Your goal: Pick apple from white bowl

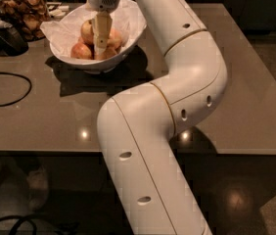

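Note:
The white bowl, lined with crumpled white paper, stands at the back left of the grey table. It holds several reddish-yellow apples. The biggest-looking apple lies at the bowl's back left. Others lie at the front left and at the right. My gripper points down at a slant into the bowl among the apples, right beside the big apple. It hides part of the fruit behind it. My white arm sweeps from the bowl across the table's middle to the front edge.
A glass jar of brown snacks stands behind the bowl at the left. A dark utensil lies beside it. A black cable loops on the table's left side. The table's front edge runs near my arm's base.

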`<state>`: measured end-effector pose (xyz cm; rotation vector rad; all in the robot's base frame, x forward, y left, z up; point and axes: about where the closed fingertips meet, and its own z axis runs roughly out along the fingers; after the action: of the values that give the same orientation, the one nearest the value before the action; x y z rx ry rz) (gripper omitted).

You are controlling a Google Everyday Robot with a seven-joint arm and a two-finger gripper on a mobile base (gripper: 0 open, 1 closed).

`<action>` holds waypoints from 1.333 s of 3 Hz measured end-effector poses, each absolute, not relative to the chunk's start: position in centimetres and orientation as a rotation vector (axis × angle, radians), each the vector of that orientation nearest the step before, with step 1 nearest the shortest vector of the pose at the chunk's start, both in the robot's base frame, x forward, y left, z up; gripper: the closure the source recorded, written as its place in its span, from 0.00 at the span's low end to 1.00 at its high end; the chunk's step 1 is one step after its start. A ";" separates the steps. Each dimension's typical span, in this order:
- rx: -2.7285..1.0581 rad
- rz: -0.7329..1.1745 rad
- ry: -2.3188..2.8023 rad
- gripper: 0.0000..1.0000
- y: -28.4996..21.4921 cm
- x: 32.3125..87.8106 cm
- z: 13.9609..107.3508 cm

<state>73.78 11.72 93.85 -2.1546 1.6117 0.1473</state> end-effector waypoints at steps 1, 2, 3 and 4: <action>-2.161 0.137 1.620 0.05 11.3 74.0 93.4; -2.168 0.136 1.633 0.04 10.9 74.2 92.8; -2.176 0.138 1.644 0.04 10.8 74.3 92.2; -2.193 0.139 1.634 0.22 10.9 74.3 91.9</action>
<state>74.25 10.90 91.87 -2.1933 1.6341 0.1388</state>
